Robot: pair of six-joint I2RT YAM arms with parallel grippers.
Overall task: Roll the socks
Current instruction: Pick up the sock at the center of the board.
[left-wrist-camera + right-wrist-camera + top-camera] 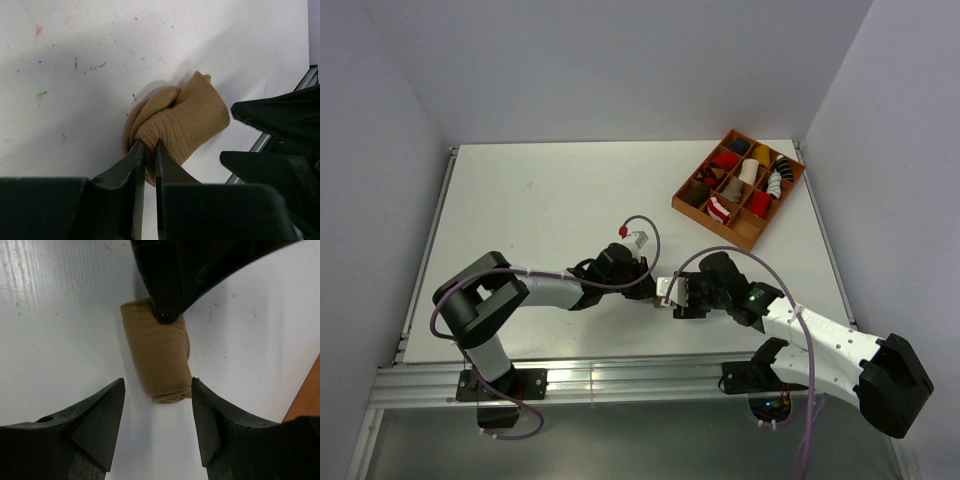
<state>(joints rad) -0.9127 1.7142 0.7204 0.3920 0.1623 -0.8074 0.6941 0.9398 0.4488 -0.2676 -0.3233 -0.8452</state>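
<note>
A tan-brown sock lies rolled into a short bundle on the white table near the front edge. My left gripper is shut on one end of the roll, pinching a fold of its fabric between nearly touching fingers. In the right wrist view the same sock lies lengthwise, with the left gripper's tip on its far end. My right gripper stands open at the roll's near end, one finger on each side, touching nothing. From above, both grippers meet tip to tip and hide the sock.
A brown wooden tray with small compartments stands at the back right and holds several sock rolls, one of them red-and-white striped. The table's front rail runs beneath the arms. An orange-brown edge shows at the right.
</note>
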